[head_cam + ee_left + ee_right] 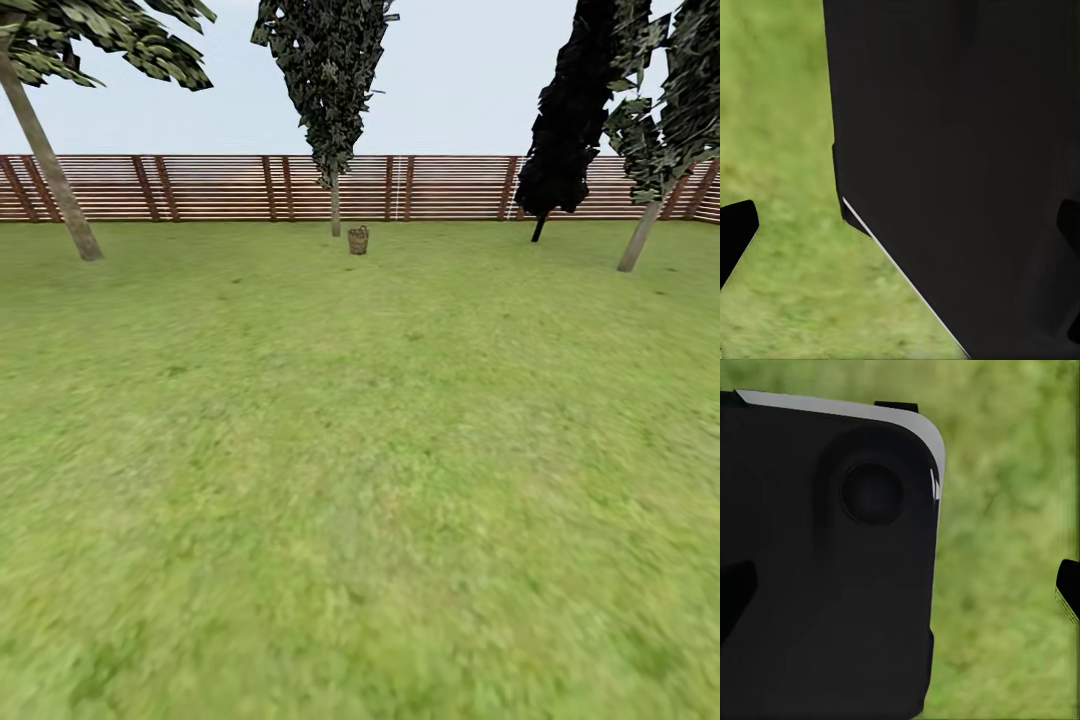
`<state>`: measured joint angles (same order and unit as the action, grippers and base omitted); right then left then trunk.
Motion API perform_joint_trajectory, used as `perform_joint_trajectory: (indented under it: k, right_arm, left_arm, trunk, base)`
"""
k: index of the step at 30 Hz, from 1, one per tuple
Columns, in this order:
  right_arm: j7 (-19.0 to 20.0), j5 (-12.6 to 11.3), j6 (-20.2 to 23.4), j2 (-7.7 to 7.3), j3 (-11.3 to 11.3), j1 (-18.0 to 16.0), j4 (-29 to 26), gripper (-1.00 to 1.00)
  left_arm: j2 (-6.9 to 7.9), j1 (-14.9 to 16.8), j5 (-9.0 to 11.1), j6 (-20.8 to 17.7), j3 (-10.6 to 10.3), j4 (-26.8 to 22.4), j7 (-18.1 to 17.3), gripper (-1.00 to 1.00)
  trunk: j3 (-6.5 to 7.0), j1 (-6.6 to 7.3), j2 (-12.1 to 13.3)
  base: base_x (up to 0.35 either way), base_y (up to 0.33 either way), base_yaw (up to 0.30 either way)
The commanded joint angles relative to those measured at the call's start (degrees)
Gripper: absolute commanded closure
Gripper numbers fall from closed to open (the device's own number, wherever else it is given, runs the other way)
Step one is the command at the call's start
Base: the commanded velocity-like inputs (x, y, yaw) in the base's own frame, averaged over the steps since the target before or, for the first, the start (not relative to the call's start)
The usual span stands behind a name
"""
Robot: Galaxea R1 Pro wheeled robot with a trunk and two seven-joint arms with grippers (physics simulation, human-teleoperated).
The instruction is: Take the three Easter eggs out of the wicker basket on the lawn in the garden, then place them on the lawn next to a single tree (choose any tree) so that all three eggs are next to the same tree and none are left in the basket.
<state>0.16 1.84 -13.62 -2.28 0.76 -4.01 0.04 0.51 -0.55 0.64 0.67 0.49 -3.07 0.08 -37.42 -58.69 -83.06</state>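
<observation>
While the small tan woven wicker basket point(358, 240) stands far off across the broad green lawn point(360, 480), just beside the slender pale trunk of a dark-leaved tree point(335, 205) and in front of the brown horizontal-slat wooden fence point(200, 187), the robot faces it from well away with nothing yet in hand. Any eggs inside are too small to make out at this range. Both wrist views look down past black parts of the robot's own body onto grass: the left gripper point(900, 225) and the right gripper point(904, 585) each show dark fingertips at opposite edges of the picture, spread wide and holding nothing. Those views give the state of the jaws, which the head view leaves out; the head view alone gives the basket, trees and fence. The likely risk from here is a drive that drifts off line or runs on too far, bumping and tipping the light basket.
</observation>
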Motion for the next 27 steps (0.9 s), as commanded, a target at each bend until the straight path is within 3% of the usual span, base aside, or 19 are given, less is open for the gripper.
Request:
perform_joint_trajectory:
  k: [1,27]
  right_arm:
    - [0.02,0.18,-0.18,-0.01,0.06,-0.03,0.05,-1.0]
    - [0.01,0.15,-0.18,-0.12,0.09,-0.03,0.05,-1.0]
  left_arm:
    - [0.01,-0.03,0.07,0.06,0.04,-0.09,0.01,-1.0]
    - [-0.03,-0.03,0.07,0.07,0.04,-0.09,0.01,-1.0]
  trunk:
    - [-0.04,-0.03,-0.01]
    - [-0.04,-0.03,-0.01]
  base:
    - [0.326,0.0,0.0]
    - [0.326,0.0,0.0]
